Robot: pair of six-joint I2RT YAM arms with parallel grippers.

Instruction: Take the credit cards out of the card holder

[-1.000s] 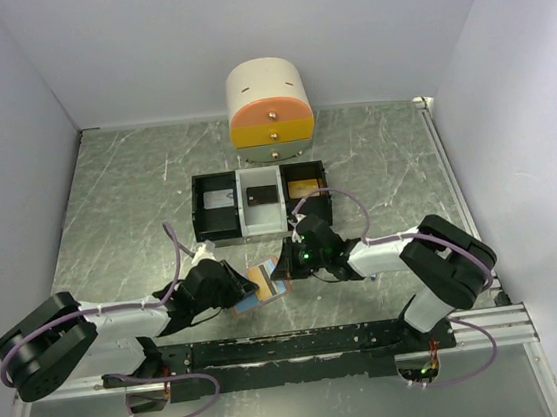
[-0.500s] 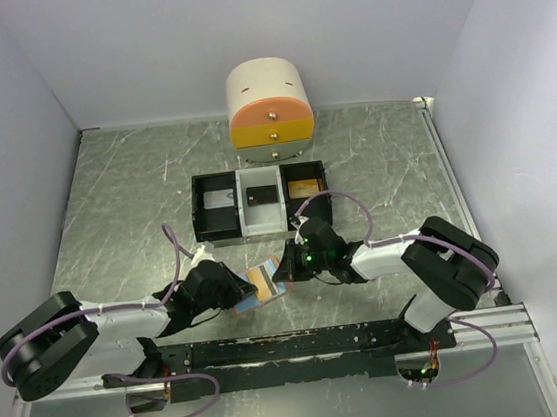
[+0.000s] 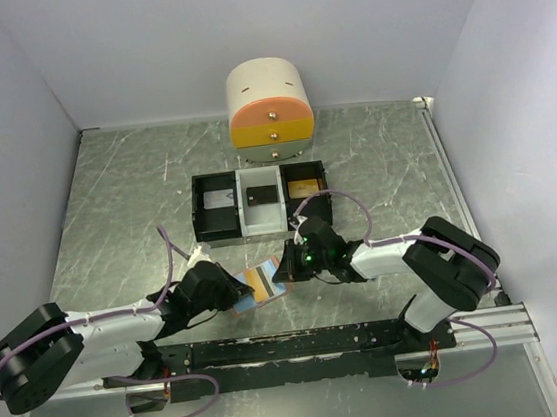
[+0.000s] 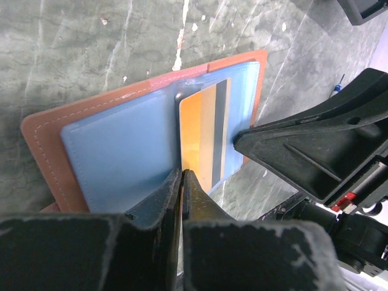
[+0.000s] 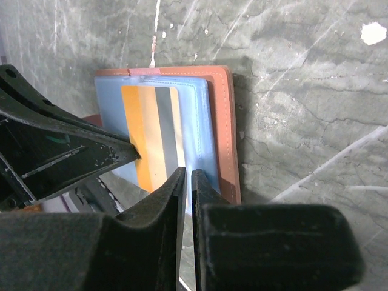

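The card holder [image 3: 263, 283], tan leather with light blue lining, is held open and tilted off the table between my two grippers. An orange-gold credit card [image 4: 203, 130] with a grey stripe sticks out of its pocket. My left gripper [image 4: 181, 176] is shut on that card's near edge, and an orange sliver shows between the jaws. From the other side, my right gripper [image 5: 188, 176] is shut on the blue-lined edge of the card holder [image 5: 222, 121]. Each wrist view shows the other gripper's black fingers [image 4: 315, 151] [image 5: 66, 151] close by. No other credit card is visible in the holder.
Black-and-white compartment trays [image 3: 264, 228] lie just behind the grippers with small flat items in them. A cream and orange drawer unit [image 3: 269, 112] stands at the back. A slim blue-white pen [image 4: 337, 86] lies on the marbled table. The black mounting rail [image 3: 304, 346] runs along the near edge.
My left gripper has closed onto the orange-gold card's edge, and the left arm's elbow has swung outward to the left. The right gripper and the card holder have barely moved.
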